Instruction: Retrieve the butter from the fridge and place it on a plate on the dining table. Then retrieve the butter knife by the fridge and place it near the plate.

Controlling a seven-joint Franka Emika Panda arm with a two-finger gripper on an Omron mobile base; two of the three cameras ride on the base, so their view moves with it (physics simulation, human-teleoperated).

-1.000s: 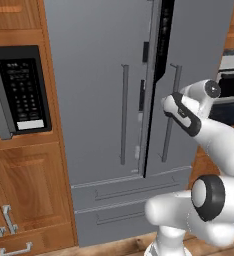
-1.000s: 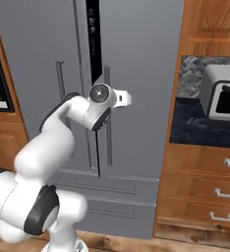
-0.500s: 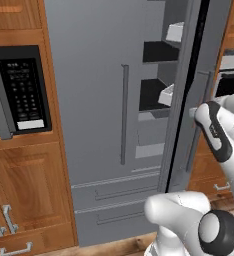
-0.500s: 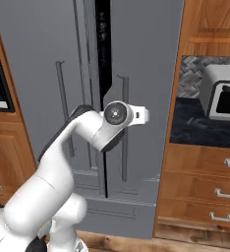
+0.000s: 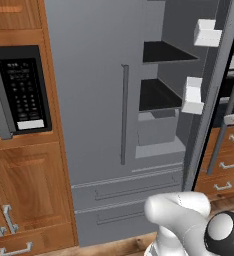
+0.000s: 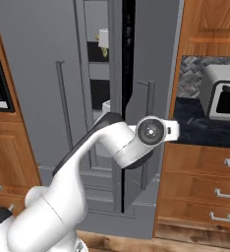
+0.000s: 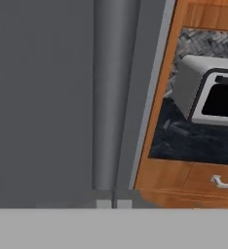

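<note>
Fridge (image 5: 89,90) matt grey metal (handles alike); cabinets (image 5: 24,185) glossy wood.

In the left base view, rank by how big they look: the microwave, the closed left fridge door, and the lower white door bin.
1. Closed left fridge door, largest by far.
2. Microwave, partly cut off at the picture's edge.
3. Lower white door bin, smallest; it sits on the swung-open door, nearer the camera, yet looks smallest anyway.

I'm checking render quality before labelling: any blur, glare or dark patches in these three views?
Left base view: sharp, evenly lit, the fridge interior shelves fall into shade. Right base view: the open door gap is a near-black strip, no glare. Hand view: soft and blocky, the door handle so close that it looks smeared.
</note>
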